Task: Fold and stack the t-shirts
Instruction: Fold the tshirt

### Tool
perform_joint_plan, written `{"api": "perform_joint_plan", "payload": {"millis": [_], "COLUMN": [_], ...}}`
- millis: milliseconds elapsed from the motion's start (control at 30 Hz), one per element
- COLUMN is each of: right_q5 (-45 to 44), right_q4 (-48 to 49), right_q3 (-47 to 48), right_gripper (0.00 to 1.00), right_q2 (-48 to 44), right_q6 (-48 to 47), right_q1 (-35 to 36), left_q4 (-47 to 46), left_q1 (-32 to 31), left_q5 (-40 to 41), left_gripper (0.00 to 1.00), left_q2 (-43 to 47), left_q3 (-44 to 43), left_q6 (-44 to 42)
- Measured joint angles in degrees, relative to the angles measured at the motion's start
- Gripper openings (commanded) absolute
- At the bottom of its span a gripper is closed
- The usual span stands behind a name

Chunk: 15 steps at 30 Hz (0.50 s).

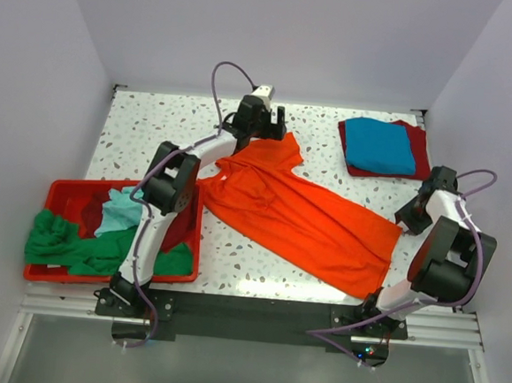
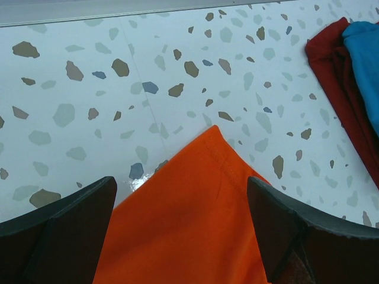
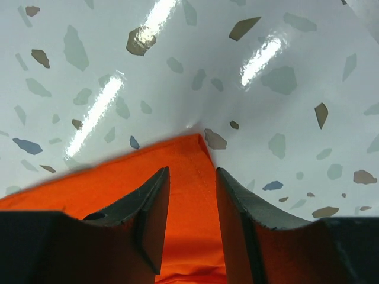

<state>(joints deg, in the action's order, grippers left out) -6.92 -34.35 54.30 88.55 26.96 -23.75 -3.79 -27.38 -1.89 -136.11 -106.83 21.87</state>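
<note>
Clutter keeps to the edges of the table [image 1: 154, 130]. At the near left we see a red bin [image 1: 57, 185] holding a green shirt [image 1: 66, 243] that spills over its left rim, a teal shirt [image 1: 117, 212] and some dark red cloth [image 1: 182, 230]. The left arm reaches over the bin's right side. At the far right a folded blue shirt [image 1: 379, 144] lies on a folded dark red shirt [image 1: 418, 160], well apart from both grippers.

The orange shirt [image 1: 298, 217] lies spread across the middle, slanting from far left to near right, with nothing on top of it. The left gripper [image 2: 180, 183] is at its far end, fingers [image 2: 65, 231] wide apart astride a pointed corner of the cloth. The right gripper [image 3: 189, 177] is at the far corner of the shirt's right end, fingers [image 3: 148, 207] a narrow gap apart, orange cloth lying in that gap.

We count one spread shirt, two stacked, three garments in one bin, and two arms.
</note>
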Motion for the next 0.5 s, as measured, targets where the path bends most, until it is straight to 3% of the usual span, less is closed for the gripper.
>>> {"api": "perform_joint_plan", "payload": {"millis": [500], "right_q5": [0.92], "right_q4": [7.26], "right_q3": [-1.55], "right_gripper": [0.32], "right_q2": [5.27], "right_q6": [-0.44], "right_q1": [0.0], "left_q4": [-1.79], "left_q1": [0.0], "left_q5": [0.5], "left_gripper": [0.97], "left_q2": [-0.28], "left_q3": [-0.87], "left_q6": [0.13]}}
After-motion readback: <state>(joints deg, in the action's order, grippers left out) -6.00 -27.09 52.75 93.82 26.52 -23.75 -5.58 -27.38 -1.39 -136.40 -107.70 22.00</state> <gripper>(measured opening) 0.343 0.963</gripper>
